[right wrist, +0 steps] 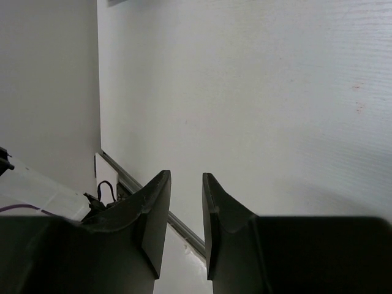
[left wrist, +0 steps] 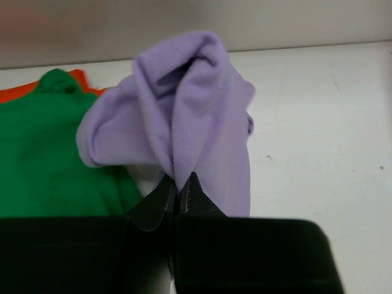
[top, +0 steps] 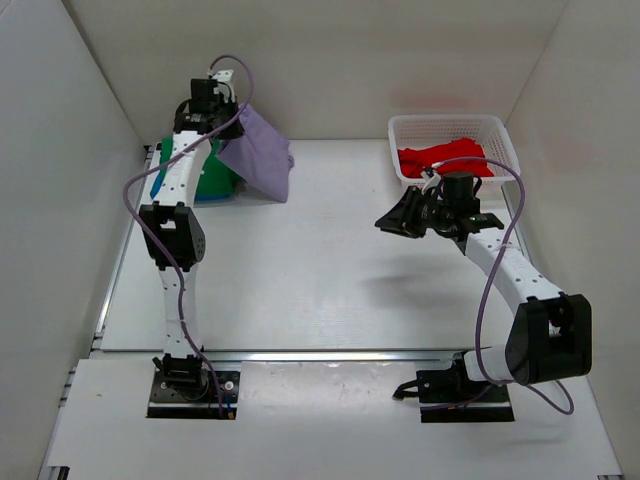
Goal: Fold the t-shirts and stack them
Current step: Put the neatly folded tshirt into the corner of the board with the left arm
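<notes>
My left gripper (top: pixel 222 128) is at the far left of the table, shut on the lavender t-shirt (top: pixel 260 155). In the left wrist view the lavender t-shirt (left wrist: pixel 184 116) hangs bunched from my shut gripper (left wrist: pixel 179 184). Beside it lies the green t-shirt (top: pixel 215 175), with a blue edge (top: pixel 157 188) under it; in the left wrist view the green shirt (left wrist: pixel 49 153) covers an orange one (left wrist: pixel 18 93). The red t-shirt (top: pixel 445 158) lies in the basket. My right gripper (top: pixel 392 222) is mostly shut and empty above the table, and so it shows in the right wrist view (right wrist: pixel 185 184).
The white mesh basket (top: pixel 500 135) stands at the far right, by the right wall. White walls close in the table on three sides. A metal rail (top: pixel 300 354) runs along the table's near edge.
</notes>
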### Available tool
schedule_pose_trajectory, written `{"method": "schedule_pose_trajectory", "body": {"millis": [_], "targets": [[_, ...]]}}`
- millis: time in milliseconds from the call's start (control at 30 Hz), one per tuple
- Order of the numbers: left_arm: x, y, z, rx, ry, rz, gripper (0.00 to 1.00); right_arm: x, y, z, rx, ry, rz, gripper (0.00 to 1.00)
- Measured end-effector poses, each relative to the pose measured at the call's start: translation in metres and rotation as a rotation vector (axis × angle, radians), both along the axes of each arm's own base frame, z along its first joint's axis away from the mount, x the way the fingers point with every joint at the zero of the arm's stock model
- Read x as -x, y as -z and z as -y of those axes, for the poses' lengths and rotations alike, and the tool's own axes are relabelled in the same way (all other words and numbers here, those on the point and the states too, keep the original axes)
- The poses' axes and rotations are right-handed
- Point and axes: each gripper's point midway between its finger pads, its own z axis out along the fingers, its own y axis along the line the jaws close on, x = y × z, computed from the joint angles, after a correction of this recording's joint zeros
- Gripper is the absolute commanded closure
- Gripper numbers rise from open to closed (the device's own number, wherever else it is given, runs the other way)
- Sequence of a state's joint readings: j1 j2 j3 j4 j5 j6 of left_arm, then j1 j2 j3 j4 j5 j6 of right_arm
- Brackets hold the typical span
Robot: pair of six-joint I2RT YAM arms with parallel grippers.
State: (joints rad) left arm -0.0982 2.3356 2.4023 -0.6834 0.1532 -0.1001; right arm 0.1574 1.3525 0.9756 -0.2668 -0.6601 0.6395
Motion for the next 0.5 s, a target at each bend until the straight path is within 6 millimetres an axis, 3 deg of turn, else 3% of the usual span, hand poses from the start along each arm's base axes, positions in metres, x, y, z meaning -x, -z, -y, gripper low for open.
{"method": "schedule_pose_trajectory", "body": {"millis": [300,500], "targets": [[0.009,0.002,-0.073,0.004,-0.107,-0.037,1.00,-0.002,0.005,-0.001,-0.004,0.003,-0.018,0.76],[0.009,-0.012,-0.102,0.049,-0.136,-0.020,1.00,0.000,0.011,-0.006,-0.002,-0.012,-0.038,0.76]]}}
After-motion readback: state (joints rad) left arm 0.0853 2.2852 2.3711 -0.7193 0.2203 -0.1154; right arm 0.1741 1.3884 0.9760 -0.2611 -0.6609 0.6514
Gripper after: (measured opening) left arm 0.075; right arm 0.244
